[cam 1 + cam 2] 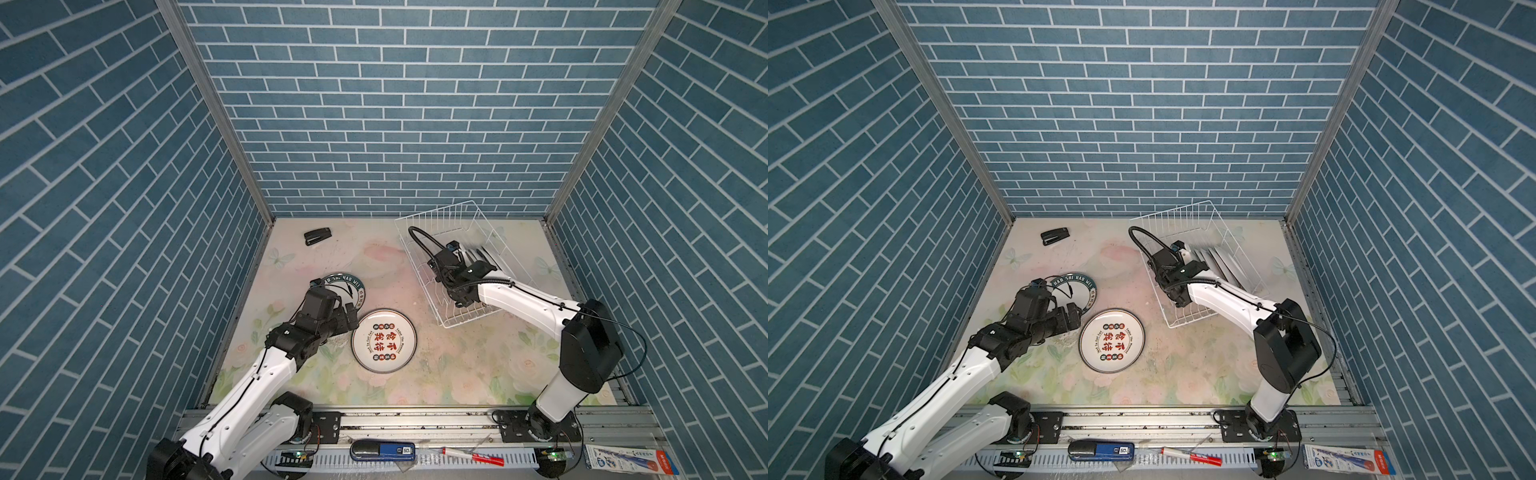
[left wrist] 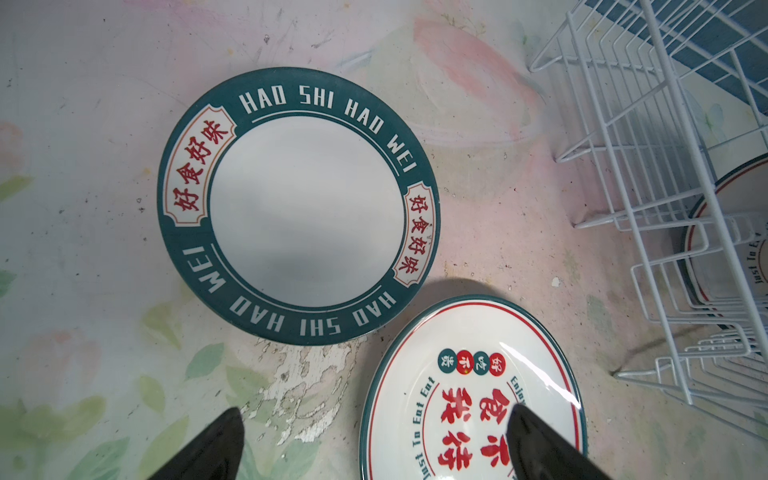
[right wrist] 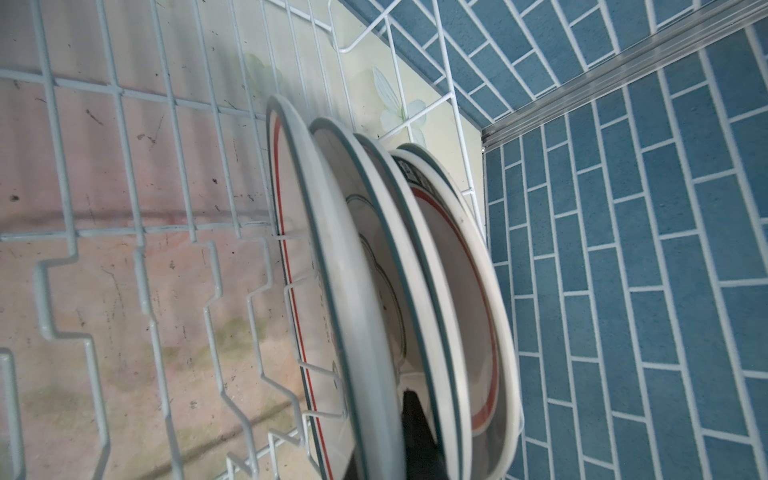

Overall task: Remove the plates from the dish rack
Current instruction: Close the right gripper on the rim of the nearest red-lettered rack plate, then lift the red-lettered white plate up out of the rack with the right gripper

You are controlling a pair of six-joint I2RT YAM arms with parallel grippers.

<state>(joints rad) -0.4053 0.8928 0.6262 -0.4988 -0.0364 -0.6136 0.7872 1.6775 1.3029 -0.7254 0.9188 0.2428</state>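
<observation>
Two flat: green-rimmed plate (image 2: 297, 205), red-lettered plate (image 2: 473, 395); racked plates (image 3: 365, 291) edge-on.

From above, the left arm (image 1: 291, 332) covers the near side of the green-rimmed plate (image 1: 348, 277), and the racked plates (image 1: 484, 252) smear into grey streaks. Up close, the jaws of the right gripper (image 3: 386, 457) are buried among those plates. Two dark fingers show, cut by the picture's edge, and the nearest plate is pinched. The red-lettered plate (image 2: 469, 374) and the left gripper (image 2: 376, 440) run off the edge too. The black thing (image 1: 318, 237) at the back of the table (image 1: 374, 257) is a stapler.
</observation>
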